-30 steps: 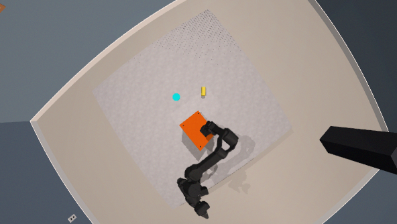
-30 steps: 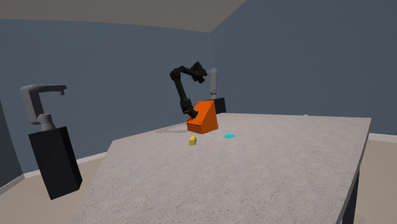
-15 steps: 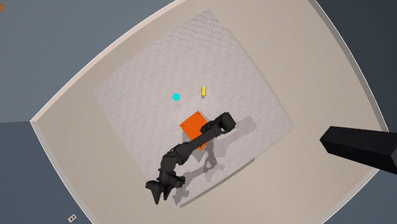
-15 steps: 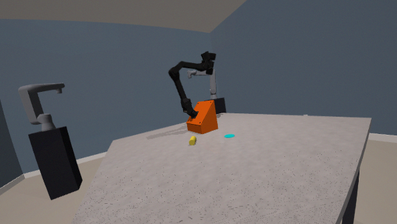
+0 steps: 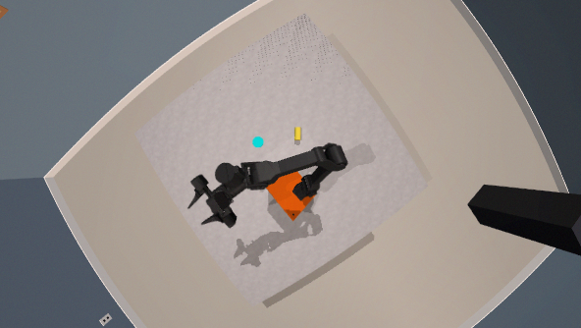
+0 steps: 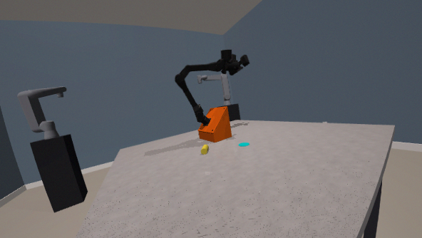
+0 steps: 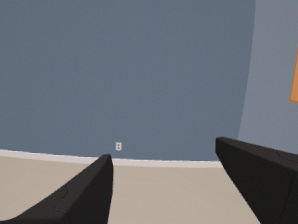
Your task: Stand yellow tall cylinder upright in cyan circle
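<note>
The yellow cylinder (image 5: 297,134) (image 6: 204,149) lies on its side on the table. The flat cyan circle (image 5: 258,141) (image 6: 244,145) lies a short way from it, to its left in the top view and to its right in the exterior view. Nothing stands on the circle. My gripper (image 5: 195,216) (image 7: 164,152) is open and empty, raised high and well away from both. The wrist view shows only wall and floor beyond the parted fingers, with neither the cylinder nor the circle.
The arm stands on an orange sloped base (image 5: 280,191) (image 6: 222,125) on the grey table (image 5: 196,123) (image 6: 285,171), close to the cylinder and circle. Two grey arms stand off the table on black pedestals (image 6: 58,174) (image 6: 234,112). The raised arm spans above the base.
</note>
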